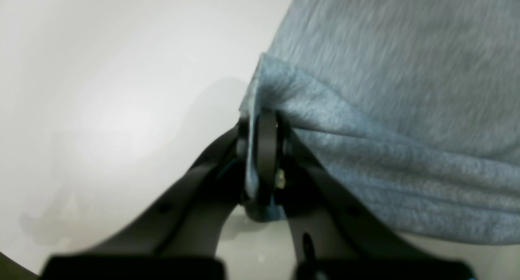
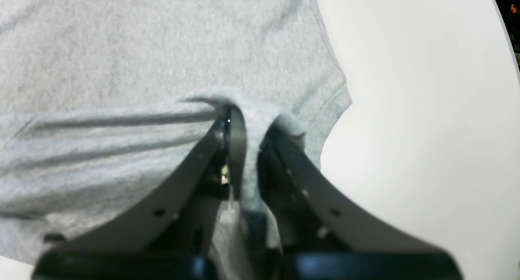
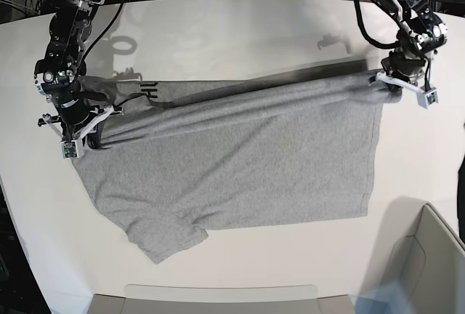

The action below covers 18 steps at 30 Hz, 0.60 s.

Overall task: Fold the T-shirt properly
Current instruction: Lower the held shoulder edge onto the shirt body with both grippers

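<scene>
both fingers pairs pinch t-shirt point(image 3: 240, 168) far edge: left fingers point(image 1: 260, 121), right fingers point(image 2: 237, 121), fabric stretched between.

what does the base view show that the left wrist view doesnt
Only the base view shows the whole T-shirt spread on the white table, its free sleeve at the near edge, black lettering peeking out, the right gripper pinching the opposite end, and both arms.

Only the left wrist view shows close up how the left gripper is shut on a bunched fold of fabric.

Both show the grey shirt, the table and the left gripper holding the lifted edge.
</scene>
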Each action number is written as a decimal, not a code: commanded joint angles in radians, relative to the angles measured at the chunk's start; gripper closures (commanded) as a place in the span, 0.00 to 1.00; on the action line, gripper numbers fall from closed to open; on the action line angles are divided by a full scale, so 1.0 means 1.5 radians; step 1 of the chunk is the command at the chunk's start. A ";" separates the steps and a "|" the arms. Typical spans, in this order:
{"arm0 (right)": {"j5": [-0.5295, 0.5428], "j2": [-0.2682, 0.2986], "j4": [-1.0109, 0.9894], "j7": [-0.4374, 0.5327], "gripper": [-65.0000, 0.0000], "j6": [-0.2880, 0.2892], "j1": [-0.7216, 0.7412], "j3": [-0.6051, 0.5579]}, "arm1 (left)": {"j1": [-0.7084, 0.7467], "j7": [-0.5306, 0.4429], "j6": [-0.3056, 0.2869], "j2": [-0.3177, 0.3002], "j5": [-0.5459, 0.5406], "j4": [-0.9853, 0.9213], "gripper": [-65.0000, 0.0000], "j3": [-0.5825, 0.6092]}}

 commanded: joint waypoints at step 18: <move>-0.013 0.008 -0.090 0.098 1.00 -0.009 0.048 0.005 | -0.140 -0.084 0.006 -0.017 0.014 -0.155 1.00 0.070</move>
